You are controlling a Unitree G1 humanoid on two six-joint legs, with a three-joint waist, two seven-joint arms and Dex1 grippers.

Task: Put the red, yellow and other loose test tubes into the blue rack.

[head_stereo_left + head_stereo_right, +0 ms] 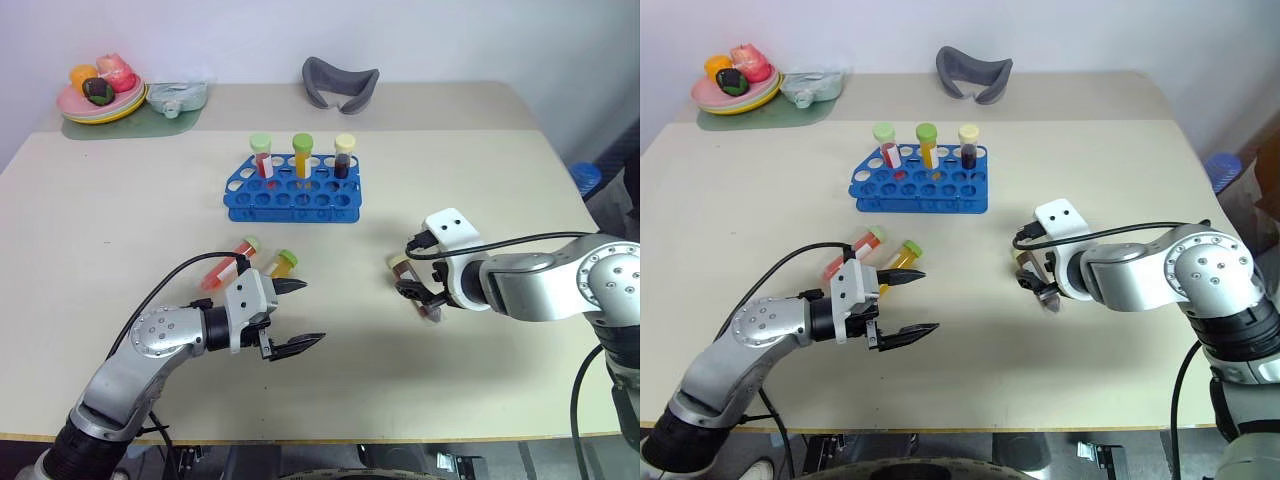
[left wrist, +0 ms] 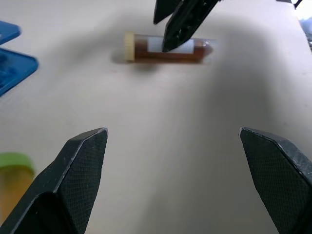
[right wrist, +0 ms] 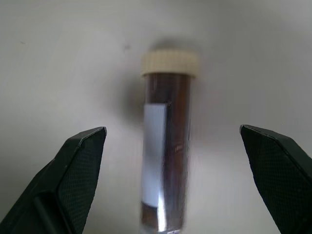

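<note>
The blue rack [image 1: 290, 213] stands mid-table with three capped tubes upright in its back row. Three loose test tubes lie on the table in front of it. The red one [image 1: 226, 267] and the yellow one [image 1: 283, 264] lie side by side just beyond my left gripper [image 1: 308, 313], which is open, points right and holds nothing. The dark brown tube [image 3: 165, 146] with its pale-yellow cap [image 1: 399, 263] lies flat under my right gripper [image 1: 424, 297]. That gripper is open, pointing down, its fingers on either side of the tube and clear of it.
A grey curved holder [image 1: 340, 82] sits at the back edge. Plates of toy food [image 1: 100, 92] and a clear container [image 1: 178, 97] rest on a green mat at the back left. A blue object [image 1: 585, 178] stands beyond the table's right edge.
</note>
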